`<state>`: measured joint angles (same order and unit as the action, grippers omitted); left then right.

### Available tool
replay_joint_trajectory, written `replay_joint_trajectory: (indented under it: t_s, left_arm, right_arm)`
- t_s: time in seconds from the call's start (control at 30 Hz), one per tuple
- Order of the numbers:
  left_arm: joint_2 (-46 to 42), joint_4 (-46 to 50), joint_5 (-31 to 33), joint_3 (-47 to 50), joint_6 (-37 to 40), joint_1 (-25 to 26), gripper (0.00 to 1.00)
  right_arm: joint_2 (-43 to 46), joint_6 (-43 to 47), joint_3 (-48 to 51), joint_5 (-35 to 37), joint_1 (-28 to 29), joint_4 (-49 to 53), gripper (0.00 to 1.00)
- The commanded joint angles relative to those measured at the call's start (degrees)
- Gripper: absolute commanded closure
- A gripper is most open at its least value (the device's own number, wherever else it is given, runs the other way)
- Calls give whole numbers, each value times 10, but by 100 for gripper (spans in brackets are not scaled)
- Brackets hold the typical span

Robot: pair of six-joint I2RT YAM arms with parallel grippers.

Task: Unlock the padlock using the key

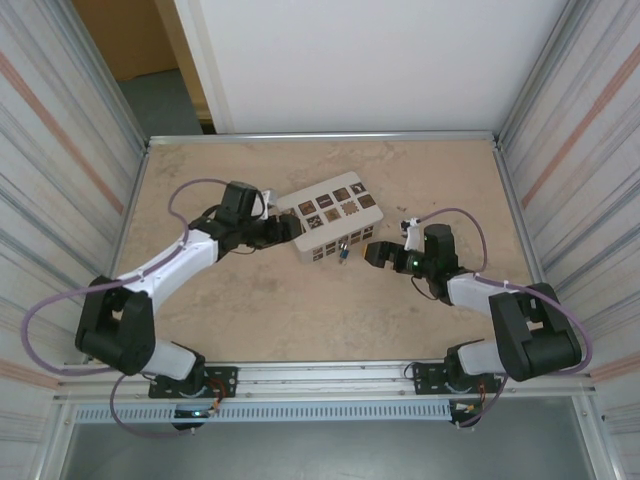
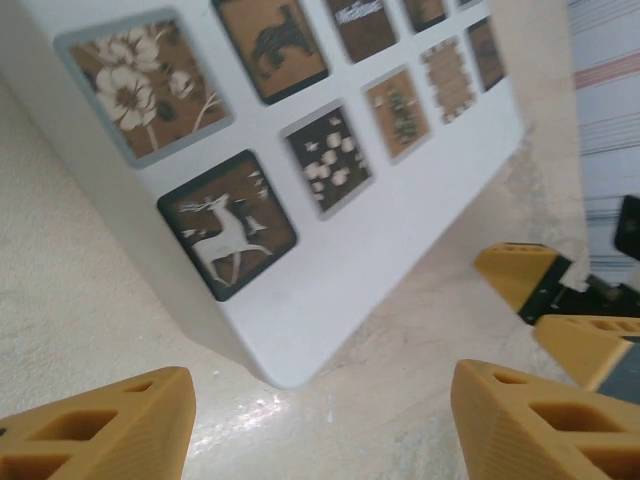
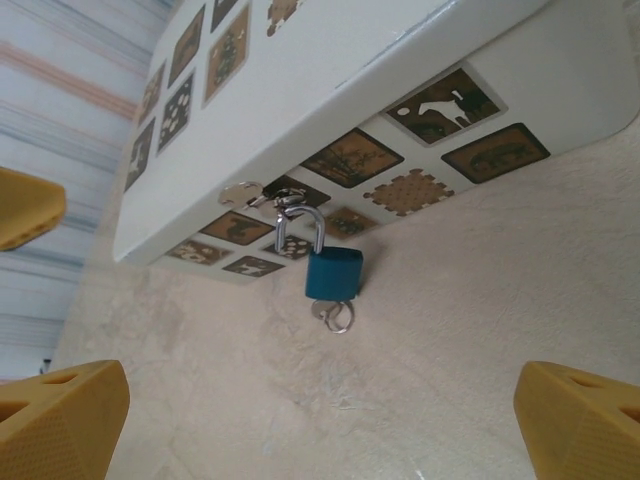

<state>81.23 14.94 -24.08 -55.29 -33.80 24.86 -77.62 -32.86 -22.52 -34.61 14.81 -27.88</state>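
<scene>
A small blue padlock (image 3: 333, 272) hangs by its silvery shackle (image 3: 298, 228) from a hasp on the side of the white box (image 3: 330, 90). The key (image 3: 335, 315), with a small ring, sits in the padlock's underside. In the top view the padlock (image 1: 343, 252) is at the box's near side. My right gripper (image 3: 320, 390) is open, facing the padlock from a short way off and apart from it; in the top view the right gripper (image 1: 372, 253) is just right of it. My left gripper (image 2: 320, 385) is open at the left corner of the white box (image 2: 400, 210), nothing between its fingers.
The white box (image 1: 327, 222) with dark patterned squares stands in the middle of the tan table (image 1: 300, 320). Metal rails and corrugated walls (image 1: 70, 150) close in the table's sides. The right gripper's yellow fingers (image 2: 525, 278) show beyond the box in the left wrist view.
</scene>
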Motion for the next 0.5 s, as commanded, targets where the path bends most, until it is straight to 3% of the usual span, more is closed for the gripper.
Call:
replay_joint_trajectory:
  t_s: [0.0, 0.47]
  left_arm:
    - [-11, 10, -18, -14, 15, 4, 38]
    - [110, -22, -84, -101, 14, 13, 63]
  right_arm:
    - [8, -23, -1, -12, 13, -33, 3]
    - [-133, -54, -74, -4, 61, -138, 8]
